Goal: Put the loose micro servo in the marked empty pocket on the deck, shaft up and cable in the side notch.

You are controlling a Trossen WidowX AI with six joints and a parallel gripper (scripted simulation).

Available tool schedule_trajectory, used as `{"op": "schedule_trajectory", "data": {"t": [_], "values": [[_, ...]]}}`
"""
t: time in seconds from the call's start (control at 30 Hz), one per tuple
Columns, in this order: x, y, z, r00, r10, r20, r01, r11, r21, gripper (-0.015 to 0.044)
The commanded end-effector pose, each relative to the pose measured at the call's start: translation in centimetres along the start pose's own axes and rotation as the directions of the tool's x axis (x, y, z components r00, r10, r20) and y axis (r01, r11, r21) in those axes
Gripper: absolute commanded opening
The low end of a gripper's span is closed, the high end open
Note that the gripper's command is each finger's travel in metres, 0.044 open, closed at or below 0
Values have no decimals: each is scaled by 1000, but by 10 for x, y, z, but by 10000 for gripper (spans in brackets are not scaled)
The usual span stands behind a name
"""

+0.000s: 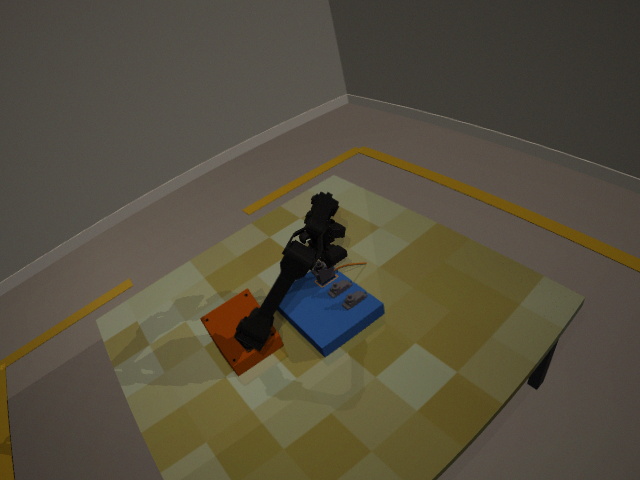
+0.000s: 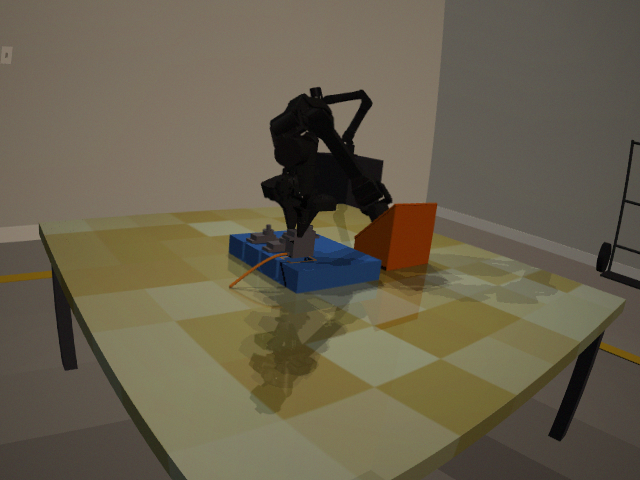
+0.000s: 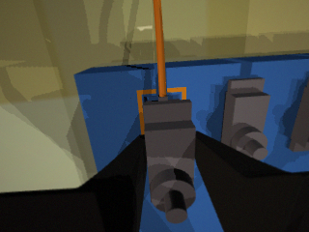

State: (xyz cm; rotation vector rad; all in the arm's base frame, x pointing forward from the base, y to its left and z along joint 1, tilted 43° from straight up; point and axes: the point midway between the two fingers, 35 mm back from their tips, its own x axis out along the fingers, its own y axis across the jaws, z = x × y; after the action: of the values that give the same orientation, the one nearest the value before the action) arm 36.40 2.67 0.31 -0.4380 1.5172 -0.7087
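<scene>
My gripper [image 3: 168, 139] is shut on the grey micro servo [image 1: 325, 273] [image 2: 301, 244] [image 3: 170, 142], one finger on each side of its body. The servo is upright, its output shaft [image 3: 176, 207] pointing up. It is held just above the orange-outlined pocket [image 1: 334, 282] [image 2: 313, 259] [image 3: 140, 112] on the blue deck [image 1: 323, 325] [image 2: 341, 276] [image 3: 108, 111]. Its body hides most of the pocket in the wrist view. The orange cable [image 1: 353, 265] [image 2: 253, 268] [image 3: 159, 53] runs out over the deck's edge. Whether the cable is in the side notch I cannot tell.
Two fitted grey servos [image 1: 339, 288] [image 1: 355, 299] stand on the deck in a row beside the pocket; the nearer one [image 3: 248, 113] is close to a finger. The arm's orange wedge base [image 1: 222, 322] [image 2: 410, 237] stands beside the deck on the checkered table [image 1: 413, 377] [image 2: 403, 351].
</scene>
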Motion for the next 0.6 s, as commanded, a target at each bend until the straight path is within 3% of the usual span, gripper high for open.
{"op": "schedule_trajectory", "data": {"t": [0.0, 0.57], "values": [[3, 0, 0, 1000, -3, 1, 3, 1000, -6, 0], [19, 0, 0, 1000, -3, 2, 3, 1000, -6, 0]]}}
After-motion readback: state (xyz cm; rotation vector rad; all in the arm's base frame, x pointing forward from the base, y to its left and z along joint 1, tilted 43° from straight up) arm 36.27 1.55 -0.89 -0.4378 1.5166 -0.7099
